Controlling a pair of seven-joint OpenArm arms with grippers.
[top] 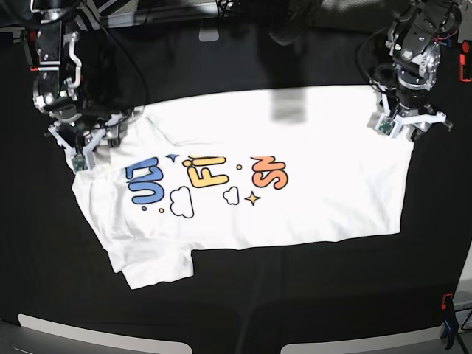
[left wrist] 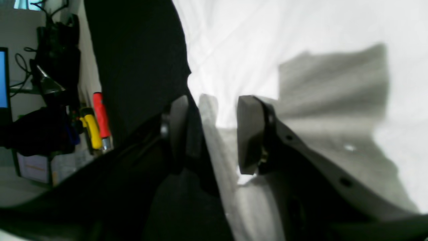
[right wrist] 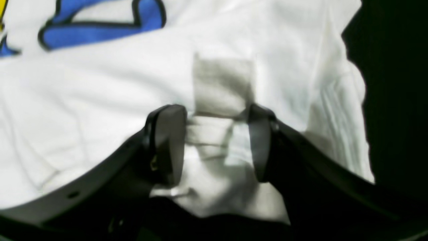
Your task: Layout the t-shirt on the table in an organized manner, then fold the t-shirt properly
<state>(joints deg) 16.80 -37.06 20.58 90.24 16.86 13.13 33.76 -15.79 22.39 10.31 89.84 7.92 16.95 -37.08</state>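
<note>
At table (top: 243, 295) centre: shirt (top: 295, 199) spread print-up, one long fold made | left gripper (top: 408, 122) at 2 o'clock corner, part-open, hem between jaws, grip unclear | right gripper (top: 82, 141) at 10 o'clock, wide, straddling cloth | sleeve and cross folds left

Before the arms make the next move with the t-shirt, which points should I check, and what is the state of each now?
1. The t-shirt lies on the table, print side up: ok.
2. Shirt is laid flat in full height: not ok, it looks doubled along its length, only the first letters of the words show.
3. Left end effector stands at the shirt's edge, jaws apart with cloth between them: ok.
4. Right end effector has a fold of white cloth between its jaws: ok.
5. Firm grip on the cloth by either end effector: cannot tell.
6. Sleeve near the front edge lies smooth: not ok, it looks bunched.
</note>
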